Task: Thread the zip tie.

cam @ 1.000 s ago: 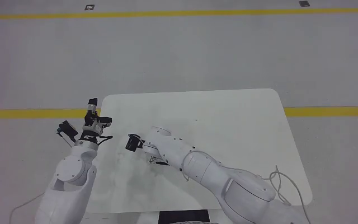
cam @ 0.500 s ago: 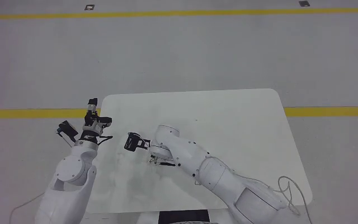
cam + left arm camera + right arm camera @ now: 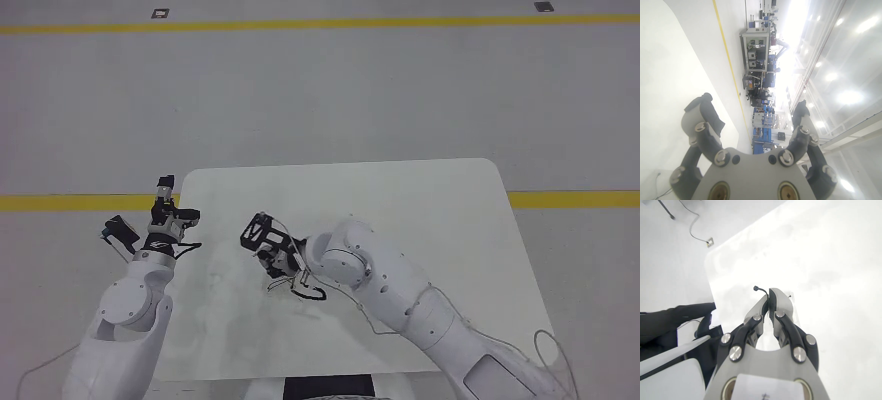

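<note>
- The right gripper (image 3: pixel 769 293) is seen shut tight on the zip tie (image 3: pixel 762 290), and the black strap is pinched between its two fingertips.
- The small head of the zip tie is seen just past the fingertips, bent to one side.
- The zip tie is held above the left part of the white table (image 3: pixel 430 200).
- The left gripper (image 3: pixel 753 102) is spread wide, and nothing is held in it.
- It is placed by the left edge of the table, apart from the right gripper.

White rounded arms (image 3: pixel 400 290) carry grey-and-black jaws on black linkages (image 3: pixel 789 325) with silver screws (image 3: pixel 735 353).
</note>
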You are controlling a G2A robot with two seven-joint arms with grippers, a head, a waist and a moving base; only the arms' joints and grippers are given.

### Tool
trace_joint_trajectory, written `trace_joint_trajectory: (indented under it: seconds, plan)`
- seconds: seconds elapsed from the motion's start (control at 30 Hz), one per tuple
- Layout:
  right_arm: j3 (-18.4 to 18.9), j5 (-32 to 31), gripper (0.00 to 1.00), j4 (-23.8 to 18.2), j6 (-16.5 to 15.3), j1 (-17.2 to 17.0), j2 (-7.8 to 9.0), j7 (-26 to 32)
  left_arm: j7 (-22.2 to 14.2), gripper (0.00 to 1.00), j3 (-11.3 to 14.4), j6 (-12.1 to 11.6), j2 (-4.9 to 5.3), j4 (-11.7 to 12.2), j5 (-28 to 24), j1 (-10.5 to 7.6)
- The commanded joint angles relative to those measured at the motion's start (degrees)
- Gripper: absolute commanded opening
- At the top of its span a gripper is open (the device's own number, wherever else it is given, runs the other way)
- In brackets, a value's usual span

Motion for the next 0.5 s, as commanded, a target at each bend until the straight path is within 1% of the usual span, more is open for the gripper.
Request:
trace_joint_trajectory:
  seconds: [0.0, 0.47]
  plan:
    - [-0.9, 2.9, 0.0, 0.0, 0.0, 0.6, 1.23, -1.5, 0.0, 1.0, 0.0, 0.0, 0.0, 0.0, 0.0, 0.0]
    - [-0.7, 3.0, 0.0, 0.0, 0.1, 0.4, 1.24, -2.0, 0.0, 1.0, 0.0, 0.0, 0.0, 0.0, 0.0, 0.0]
